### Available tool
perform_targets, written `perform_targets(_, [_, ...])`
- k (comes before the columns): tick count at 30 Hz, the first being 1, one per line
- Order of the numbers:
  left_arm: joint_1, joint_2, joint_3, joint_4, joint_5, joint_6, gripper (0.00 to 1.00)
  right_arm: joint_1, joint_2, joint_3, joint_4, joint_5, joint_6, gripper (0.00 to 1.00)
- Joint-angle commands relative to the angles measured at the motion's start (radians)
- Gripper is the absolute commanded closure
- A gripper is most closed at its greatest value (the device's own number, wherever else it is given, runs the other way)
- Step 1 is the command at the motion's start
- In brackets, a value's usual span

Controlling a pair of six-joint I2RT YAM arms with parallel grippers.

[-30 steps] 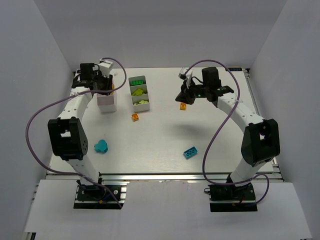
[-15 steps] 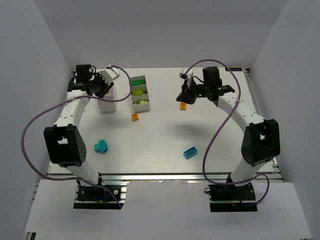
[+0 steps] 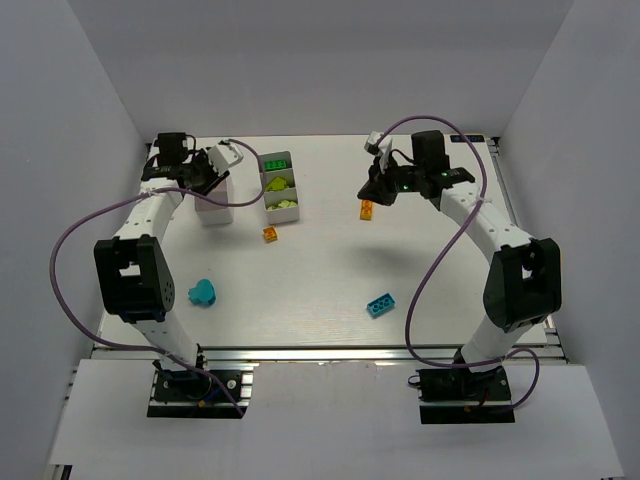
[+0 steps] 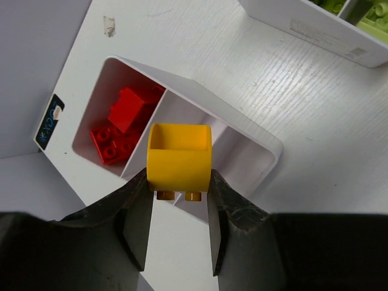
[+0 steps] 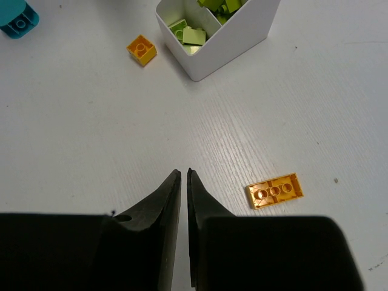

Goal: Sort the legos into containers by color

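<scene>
Since a second ago the left arm's wrist has swung round over the left tray [image 4: 248, 154], and the right hand [image 5: 183, 174] has moved a little to the right; the loose bricks lie where they were. The left hand [image 4: 179, 197] pinches a yellow brick [image 4: 179, 163] by its two sides, hollow end facing the wrist camera, held above the tray. It seems to hang over the middle compartment, close to the divider, though the brick hides the spot beneath it. The end compartment next to it holds red bricks [image 4: 121, 124]. The right hand hovers above bare bench with its fingers pressed almost together and nothing between them. A flat orange brick [image 5: 274, 190] lies hollow side up just to one side of it. A small orange brick [image 5: 141, 50] sits near the end of the right tray [image 5: 233, 36], whose nearest compartment holds lime bricks [image 5: 194, 33]; a green brick [image 3: 271, 163] shows in its far compartment. A cyan brick [image 3: 381, 304] and a cyan piece [image 3: 203, 292] lie on the near part of the bench, well apart.
</scene>
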Motion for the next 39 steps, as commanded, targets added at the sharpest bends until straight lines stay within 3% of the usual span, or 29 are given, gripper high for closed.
perform_targets(1, [0.004,-0.017,-0.006,0.071,-0.017,0.028,0.93,-0.006,0.003,0.046,-0.004,-0.022,-0.008,0.86])
perform_targets(20, [0.002,0.044,-0.023,0.101,-0.034,0.023,0.90,-0.031,0.032,0.069,-0.002,-0.033,0.003,0.86])
perform_targets(32, [0.002,0.053,-0.034,0.138,-0.063,0.000,0.56,-0.041,0.037,0.075,-0.007,-0.041,0.003,0.86])
perform_targets(33, [0.002,0.052,-0.034,0.140,-0.063,-0.005,0.47,-0.041,0.035,0.078,-0.007,-0.041,0.003,0.86])
perform_targets(34, [0.002,0.050,-0.034,0.141,-0.063,-0.008,0.28,-0.040,0.037,0.079,-0.007,-0.041,0.003,0.85])
perform_targets(35, [0.004,0.049,-0.034,0.146,-0.063,-0.012,0.02,-0.041,0.038,0.080,-0.007,-0.042,0.004,0.85])
perform_targets(39, [0.004,0.029,-0.042,0.169,-0.080,-0.048,0.02,-0.041,0.037,0.082,-0.008,-0.044,0.004,0.86])
